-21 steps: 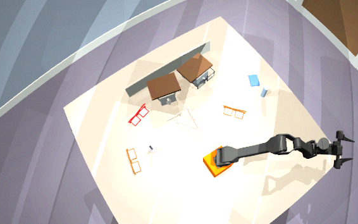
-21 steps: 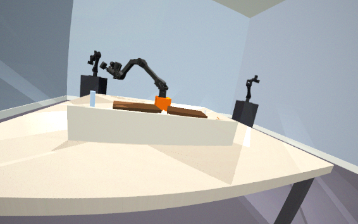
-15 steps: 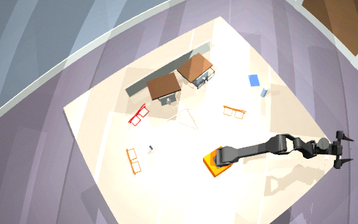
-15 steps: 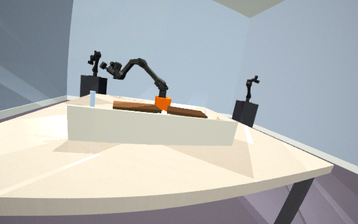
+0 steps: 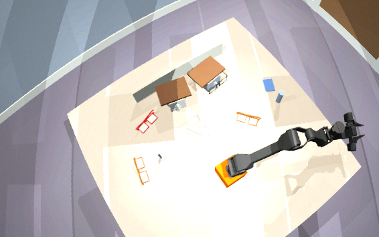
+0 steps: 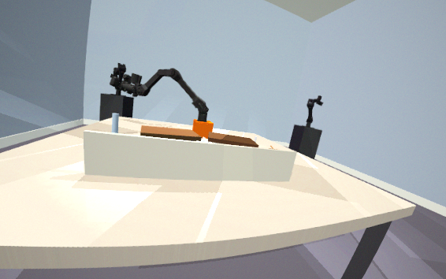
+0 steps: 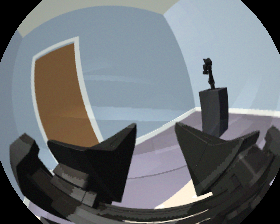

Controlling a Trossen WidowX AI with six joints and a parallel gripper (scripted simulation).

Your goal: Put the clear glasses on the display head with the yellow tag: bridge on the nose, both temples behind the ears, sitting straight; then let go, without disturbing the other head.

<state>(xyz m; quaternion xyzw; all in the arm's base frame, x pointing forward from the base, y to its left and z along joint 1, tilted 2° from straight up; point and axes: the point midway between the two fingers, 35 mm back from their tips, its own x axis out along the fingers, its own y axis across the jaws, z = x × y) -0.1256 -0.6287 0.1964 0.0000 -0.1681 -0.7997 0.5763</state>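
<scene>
The clear glasses (image 5: 194,132) show only as faint thin lines on the bright table, in front of the two display heads. One grey head (image 5: 178,106) stands under a brown board at the left and appears bare. The other grey head (image 5: 214,82) stands under a brown board at the right and wears dark-framed glasses. No yellow tag can be made out in any view. My gripper (image 5: 363,130) (image 7: 156,125) is partly open and empty, high above the table's right edge, far from the glasses and heads. Its fingers point away from the heads.
Brown boards (image 5: 173,91) (image 5: 207,71) cover the heads from above. A pale upright panel (image 6: 153,158) stands behind them. Red glasses (image 5: 145,120), two orange pairs, a blue pad (image 5: 268,85), a blue-grey cylinder (image 5: 280,96) (image 6: 115,123) and a small dark-topped object (image 5: 160,156) are on the table.
</scene>
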